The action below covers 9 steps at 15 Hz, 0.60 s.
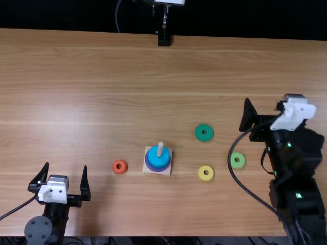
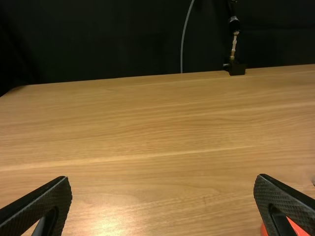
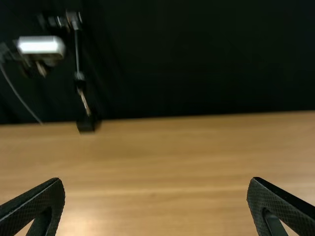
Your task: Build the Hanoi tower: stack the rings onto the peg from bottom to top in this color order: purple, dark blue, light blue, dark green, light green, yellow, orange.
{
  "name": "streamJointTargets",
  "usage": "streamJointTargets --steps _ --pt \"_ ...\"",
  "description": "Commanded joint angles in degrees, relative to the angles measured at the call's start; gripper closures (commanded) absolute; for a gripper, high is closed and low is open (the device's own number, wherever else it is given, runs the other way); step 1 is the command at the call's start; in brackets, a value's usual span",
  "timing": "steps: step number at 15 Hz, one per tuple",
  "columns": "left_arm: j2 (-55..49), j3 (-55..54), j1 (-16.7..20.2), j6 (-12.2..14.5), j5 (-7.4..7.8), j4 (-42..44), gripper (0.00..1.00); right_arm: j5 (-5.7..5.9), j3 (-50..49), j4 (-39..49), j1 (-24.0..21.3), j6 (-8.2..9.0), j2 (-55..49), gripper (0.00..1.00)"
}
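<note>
Pale wooden table [image 1: 102, 76]: nearest us, the left gripper [image 1: 65, 167] is empty, fingers apart. Orange ring [image 1: 119, 166] and yellow ring [image 1: 206, 173] flank the peg [image 1: 160, 148], where the purple ring [image 1: 157, 169] sits lowest, supporting blue [image 1: 158, 160]. Light green ring [image 1: 237, 160] and, farther, dark green ring [image 1: 204, 132] lie loose for picking, we judge. Beyond, the right gripper [image 3: 156, 179] is empty, fingers apart, likely ready for green.

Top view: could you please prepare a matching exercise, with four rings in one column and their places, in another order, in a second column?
Rings:
1. Round orange ring
2. Round dark green ring
3. Round light green ring
4. Round light blue ring

Places:
A. Farthest right
B. Around the pale upright peg
C. Left of the pale square base
D. Farthest from the table's near edge

Pairs: 1-C, 2-D, 3-A, 4-B
</note>
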Motion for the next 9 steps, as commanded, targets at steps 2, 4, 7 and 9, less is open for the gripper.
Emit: streamJointTargets --steps 2,4,7,9 --pt "-0.7 -2.9 0.2 0.4 0.21 -1.1 0.00 -0.37 6.3 -2.0 6.9 -3.14 6.9 0.00" --pt "-0.7 -2.9 0.2 0.4 0.21 -1.1 0.00 -0.48 9.3 -12.2 10.8 -7.67 14.5 0.00" --pt "-0.7 -2.9 0.2 0.4 0.21 -1.1 0.00 -0.48 13.0 -21.2 13.6 -7.57 23.0 0.00" --pt "-0.7 -2.9 0.2 0.4 0.21 -1.1 0.00 -0.37 13.5 -22.2 13.6 -7.25 29.1 0.00"
